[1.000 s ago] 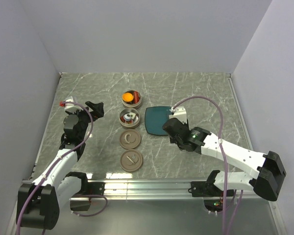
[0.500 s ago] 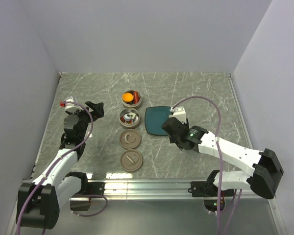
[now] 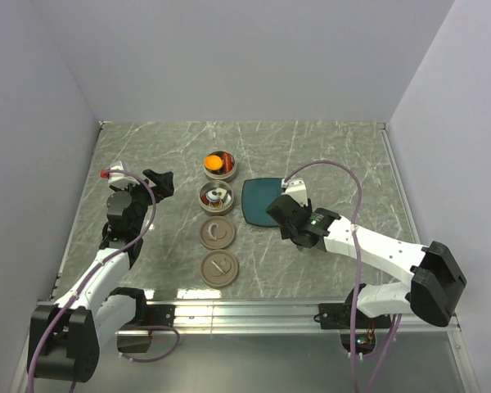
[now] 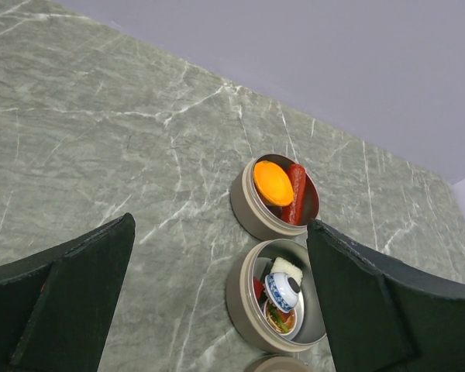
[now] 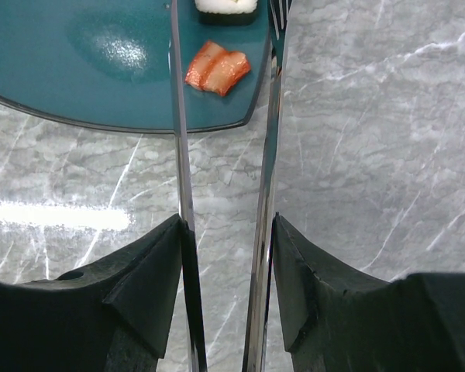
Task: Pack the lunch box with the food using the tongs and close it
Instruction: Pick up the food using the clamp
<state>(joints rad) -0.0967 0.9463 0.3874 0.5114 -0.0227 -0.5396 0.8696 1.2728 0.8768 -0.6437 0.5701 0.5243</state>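
Observation:
My right gripper (image 5: 226,225) is shut on the tongs (image 5: 178,139), one slim silver arm pressed by each finger. The tongs' arms stand apart and reach over the near edge of the teal plate (image 5: 101,62). On the plate lie a red-orange sausage piece (image 5: 217,68) between the arms and a white cube (image 5: 226,6) beyond it. The lunch box shows as two open round tins: one (image 4: 244,209) holds an orange ball (image 4: 272,183) and a red sausage (image 4: 296,194), the other (image 4: 236,298) a white cube (image 4: 285,269) and a small blue-white bowl (image 4: 280,291). My left gripper (image 4: 221,232) hangs open, left of the tins.
Two round tan lids (image 3: 217,233) (image 3: 220,268) lie in a row in front of the tins (image 3: 217,196). The teal plate (image 3: 258,201) sits right of the tins, with my right gripper (image 3: 285,214) at its near right corner. Walls enclose the marble table.
My right arm has shifted left toward the plate with the tongs, and the tongs' arms have spread a little. The left arm has not moved.

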